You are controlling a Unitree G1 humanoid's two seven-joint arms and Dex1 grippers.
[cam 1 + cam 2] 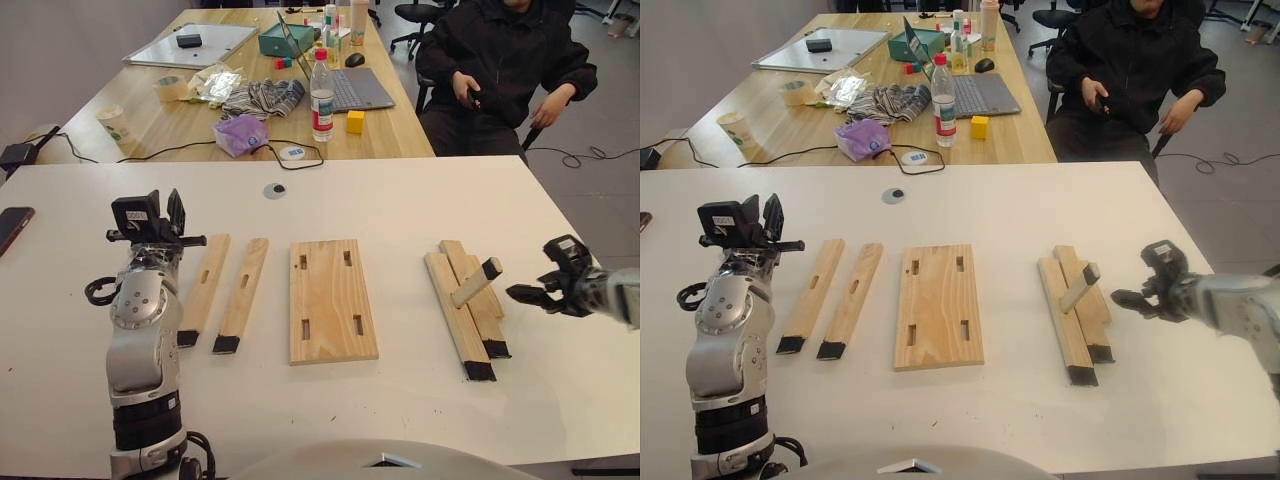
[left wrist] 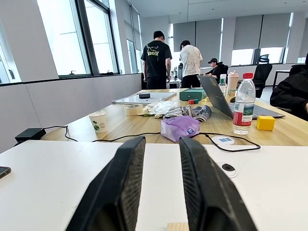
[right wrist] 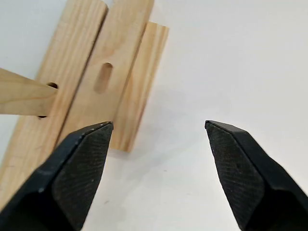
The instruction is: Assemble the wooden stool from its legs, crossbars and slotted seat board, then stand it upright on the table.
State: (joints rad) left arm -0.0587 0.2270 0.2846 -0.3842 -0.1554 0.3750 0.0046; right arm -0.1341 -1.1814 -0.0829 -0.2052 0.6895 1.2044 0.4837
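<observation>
Crossbar (image 1: 476,281) was closest to the right gripper (image 3: 158,124)
Fingers (image 3: 82,159) wide apart, it hung just right of the crossbar, which poked toward it from the legs (image 1: 470,325) near the table's (image 1: 400,200) right edge.

Seat board (image 1: 333,300): pale wood rectangle, four slots, flat at centre of white tabletop (image 1: 400,200).
Outer left leg (image 1: 205,288), inner left leg (image 1: 242,293): flat, side by side, slightly apart, one slot each, black tips at near ends.
Right leg pair (image 1: 462,322): touching, angled, black tips near.
Crossbar (image 1: 476,282): short, tilted, one end in leg slot.
</observation>
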